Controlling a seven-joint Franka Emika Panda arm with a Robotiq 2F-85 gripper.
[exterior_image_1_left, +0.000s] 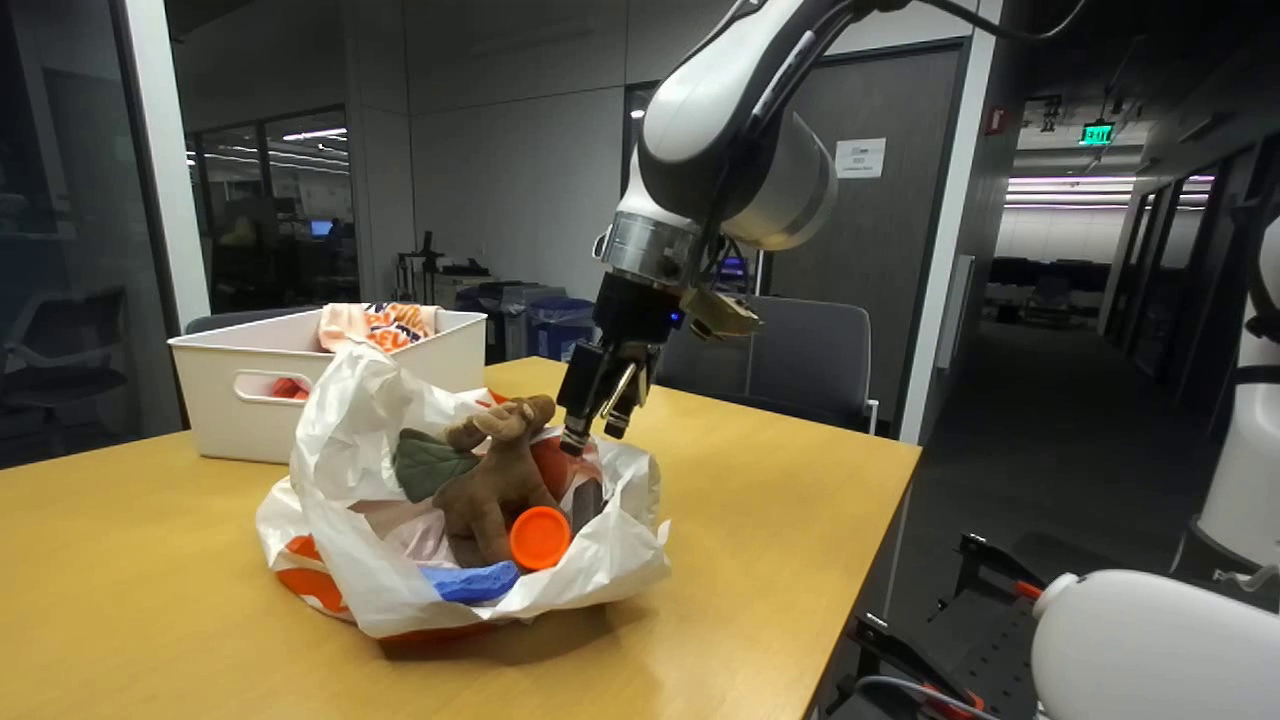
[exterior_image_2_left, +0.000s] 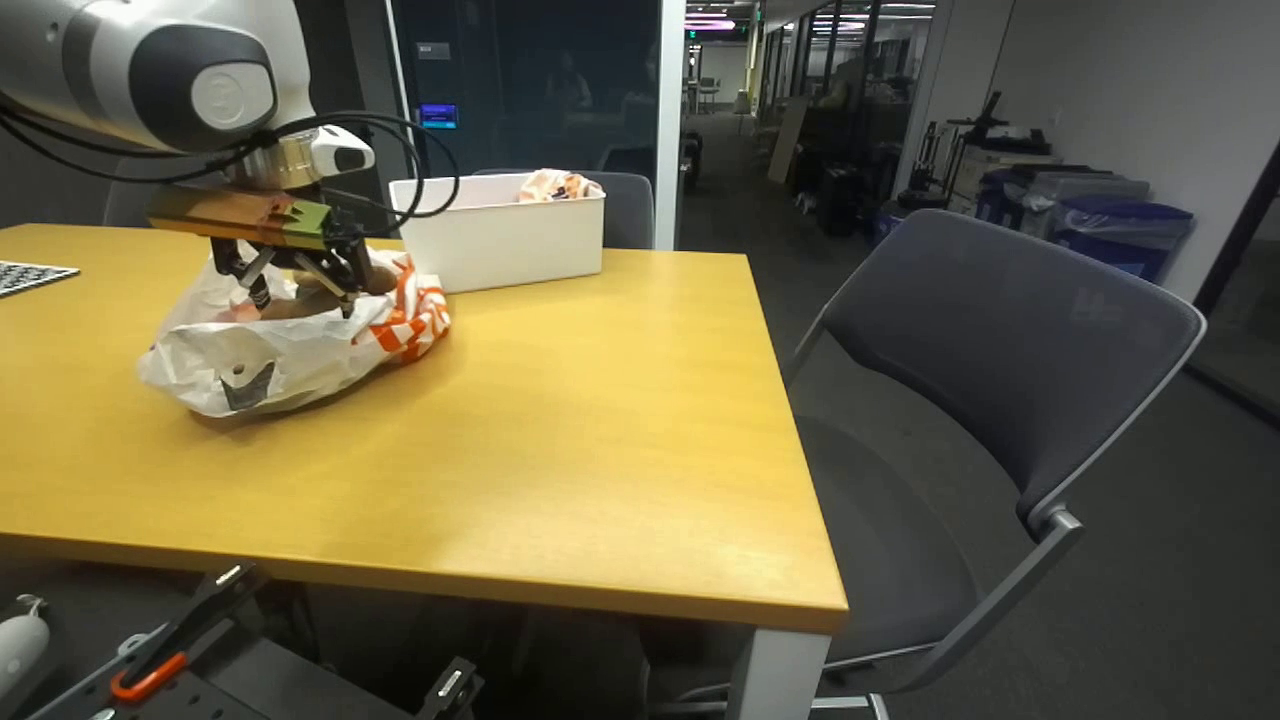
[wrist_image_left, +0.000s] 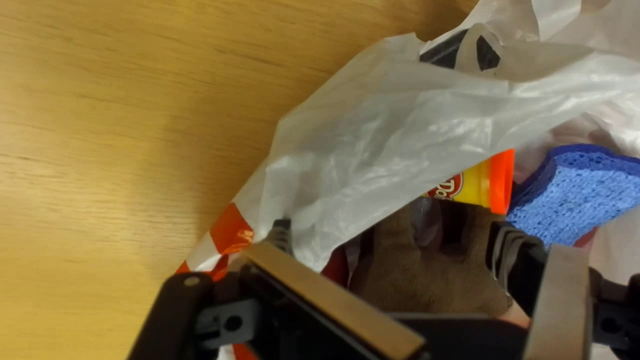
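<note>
My gripper (exterior_image_1_left: 596, 434) is open and empty, pointing down over the mouth of a white plastic bag (exterior_image_1_left: 335, 450) with orange print. It also shows in an exterior view (exterior_image_2_left: 305, 303) over the bag (exterior_image_2_left: 300, 365). In the wrist view, a brown plush animal (wrist_image_left: 430, 272) lies between the spread fingers (wrist_image_left: 395, 240). The left fingertip is over the bag's side; whether it touches is unclear. The right fingertip is beside the plush and a blue sponge (wrist_image_left: 580, 195). A yellow can with an orange lid (wrist_image_left: 472, 185) lies partly under the bag's edge. A dark green item (exterior_image_1_left: 428, 465) is behind the plush.
A white bin (exterior_image_1_left: 240, 400) holding a patterned cloth (exterior_image_1_left: 390, 325) stands beside the bag on the yellow table (exterior_image_2_left: 620, 420). Grey chairs (exterior_image_2_left: 1010, 330) stand at the table's sides. A checkered board (exterior_image_2_left: 35, 277) lies at the table's far left in an exterior view.
</note>
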